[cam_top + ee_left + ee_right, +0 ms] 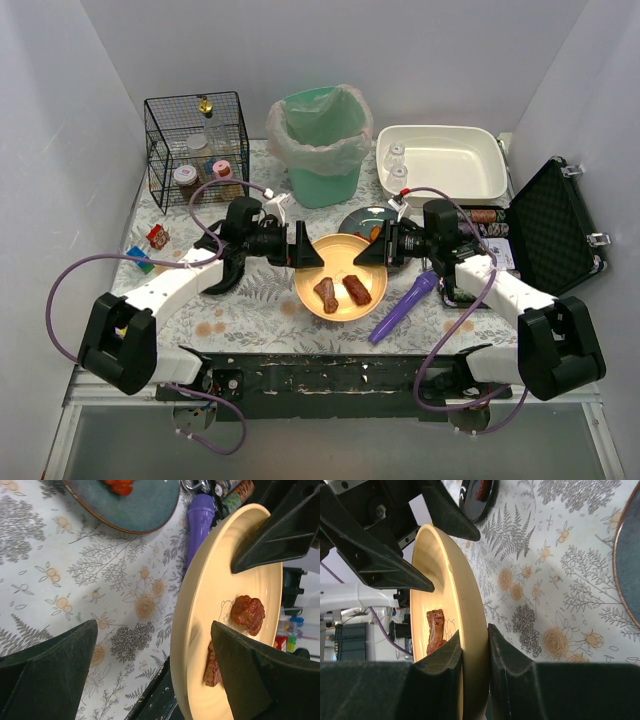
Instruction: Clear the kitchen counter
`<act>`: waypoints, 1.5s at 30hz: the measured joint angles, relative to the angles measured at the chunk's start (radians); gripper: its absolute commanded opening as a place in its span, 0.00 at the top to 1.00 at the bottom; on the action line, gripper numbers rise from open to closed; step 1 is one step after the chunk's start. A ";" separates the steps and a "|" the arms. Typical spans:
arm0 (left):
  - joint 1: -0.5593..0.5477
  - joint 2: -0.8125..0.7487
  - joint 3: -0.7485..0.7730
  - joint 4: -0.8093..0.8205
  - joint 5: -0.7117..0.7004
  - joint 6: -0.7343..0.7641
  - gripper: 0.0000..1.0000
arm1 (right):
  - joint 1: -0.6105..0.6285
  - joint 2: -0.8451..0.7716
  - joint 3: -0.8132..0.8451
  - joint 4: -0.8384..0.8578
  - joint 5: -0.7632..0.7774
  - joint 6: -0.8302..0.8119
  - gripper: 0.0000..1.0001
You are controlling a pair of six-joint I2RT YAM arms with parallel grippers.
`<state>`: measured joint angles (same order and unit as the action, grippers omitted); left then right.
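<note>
Right wrist view shows the right end effector (476, 632) pinching the yellow plate (465, 587) by the rim that faces the worktop's right edge, with one finger inside the dish and one beneath. Across it, the left end effector (152, 625) is spread wide, straddling the opposite rim without touching it. The plate, carrying two brown food pieces (325, 293), is mid-worktop (250, 300), toward the near edge. It is held clear of the cloth. Draw the left arm straight back clear of the rim first. Then keep the plate level while carrying, so nothing slides. Both forearms converge inward, with the wrists rolled so the fingers face each other.
</note>
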<state>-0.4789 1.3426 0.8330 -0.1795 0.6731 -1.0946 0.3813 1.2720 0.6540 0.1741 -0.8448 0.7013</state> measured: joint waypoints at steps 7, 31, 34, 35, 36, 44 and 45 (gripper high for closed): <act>0.085 -0.154 0.000 -0.039 -0.097 -0.021 0.02 | -0.050 0.044 0.106 -0.110 0.075 -0.009 0.99; 0.155 -0.413 -0.142 -0.008 -0.345 -0.043 0.02 | -0.116 0.275 0.871 -0.280 0.578 0.316 0.99; 0.155 -0.397 -0.157 0.009 -0.345 -0.042 0.02 | -0.117 0.364 0.948 -0.278 0.647 0.374 0.99; 0.155 -0.389 -0.158 0.011 -0.345 -0.042 0.02 | -0.117 0.399 0.976 -0.277 0.673 0.393 0.99; 0.156 -0.379 -0.158 0.015 -0.345 -0.040 0.02 | -0.117 0.432 1.002 -0.278 0.698 0.409 0.99; 0.159 -0.359 -0.159 0.031 -0.345 -0.035 0.02 | -0.095 0.684 1.272 -0.276 0.909 0.448 0.99; 0.161 -0.359 -0.160 0.031 -0.345 -0.035 0.02 | -0.087 0.723 1.334 -0.277 0.930 0.438 0.99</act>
<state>-0.3183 0.9836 0.6727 -0.1486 0.3283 -1.1297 0.2947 1.9949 1.9877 -0.1032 0.0849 1.1393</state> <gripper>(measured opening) 0.981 0.269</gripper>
